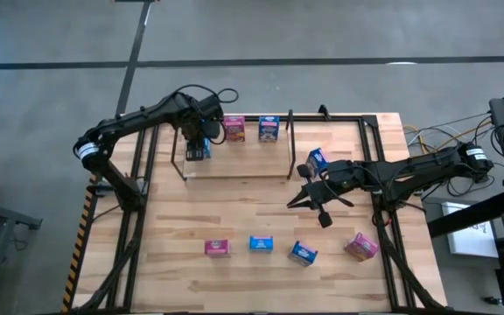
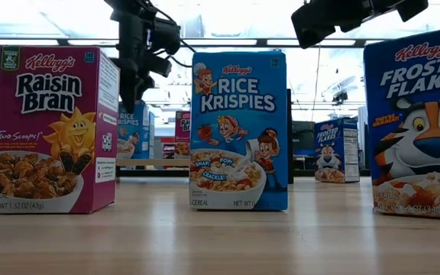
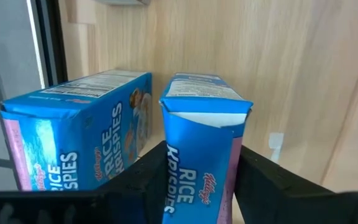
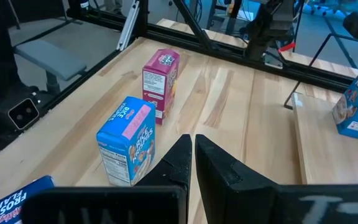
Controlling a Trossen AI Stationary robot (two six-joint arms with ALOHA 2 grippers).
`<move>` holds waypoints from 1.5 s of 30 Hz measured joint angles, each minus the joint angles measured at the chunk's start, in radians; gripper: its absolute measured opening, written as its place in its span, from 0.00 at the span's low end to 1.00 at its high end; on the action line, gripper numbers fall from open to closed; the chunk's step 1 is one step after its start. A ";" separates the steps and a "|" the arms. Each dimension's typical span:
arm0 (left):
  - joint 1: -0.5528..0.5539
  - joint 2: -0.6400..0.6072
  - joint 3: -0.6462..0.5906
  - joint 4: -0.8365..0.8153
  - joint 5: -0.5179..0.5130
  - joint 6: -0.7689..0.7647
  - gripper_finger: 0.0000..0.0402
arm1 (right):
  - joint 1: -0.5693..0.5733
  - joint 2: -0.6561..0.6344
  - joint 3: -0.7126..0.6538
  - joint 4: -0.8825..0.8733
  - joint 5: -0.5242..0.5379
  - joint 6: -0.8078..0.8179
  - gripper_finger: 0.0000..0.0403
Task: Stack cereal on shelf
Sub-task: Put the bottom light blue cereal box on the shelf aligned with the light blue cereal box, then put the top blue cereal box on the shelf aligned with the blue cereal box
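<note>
The shelf [image 1: 243, 162], black rods over a pale wood panel, stands at the table's far side. My left gripper [image 1: 198, 140] points down over its left end, shut on a blue Rice Krispies cereal box [image 3: 201, 155]. A second blue box [image 3: 73, 137] stands right beside it on the panel. A pink box [image 1: 234, 129] and a blue box [image 1: 269, 129] stand farther right on the shelf. My right gripper [image 4: 191, 146] hovers shut, with nothing in it, over the table's middle right [image 1: 300, 199]. My left gripper pinches the blue box between its two fingers [image 3: 260, 180], one on each of two opposite sides [image 3: 229, 186]. The fingers come from above, pointing down. The box stands upright below them. Whether its lower end rests on the shelf panel, I cannot tell.
Another blue box [image 1: 317, 160] stands just right of the shelf's divider rod. Near the front edge stand a pink box [image 1: 217, 248], two blue boxes [image 1: 261, 243] [image 1: 303, 254] and another pink box [image 1: 362, 247]. Slanted black frames flank the table.
</note>
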State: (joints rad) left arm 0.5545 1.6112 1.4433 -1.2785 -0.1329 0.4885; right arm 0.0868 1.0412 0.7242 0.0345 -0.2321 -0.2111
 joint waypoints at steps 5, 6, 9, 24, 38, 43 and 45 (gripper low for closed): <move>0.000 0.000 0.000 0.000 0.000 0.000 0.40 | 0.000 0.000 0.000 0.000 0.000 -0.002 0.03; 0.000 0.000 0.000 0.000 0.000 0.000 0.41 | 0.000 0.000 0.000 0.000 0.000 -0.002 0.03; 0.000 0.000 0.000 -0.002 0.000 0.000 0.44 | 0.000 0.000 0.000 0.000 0.000 -0.006 0.03; -0.001 -0.021 0.015 -0.071 0.001 -0.035 0.47 | 0.000 -0.008 0.000 0.010 0.017 -0.042 0.03; -0.042 -0.047 0.140 -0.093 0.152 -0.125 0.47 | 0.000 -0.014 0.000 0.038 0.079 -0.092 0.03; -0.128 -0.096 0.120 -0.020 0.177 -0.196 0.47 | 0.000 -0.020 0.000 0.039 0.079 -0.113 0.03; -0.175 -0.122 0.102 0.032 0.196 -0.208 0.46 | 0.000 -0.020 0.000 0.046 0.078 -0.114 0.03</move>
State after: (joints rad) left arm 0.3799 1.4893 1.5457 -1.2462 0.0633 0.2803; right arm 0.0864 1.0210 0.7242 0.0807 -0.1537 -0.3256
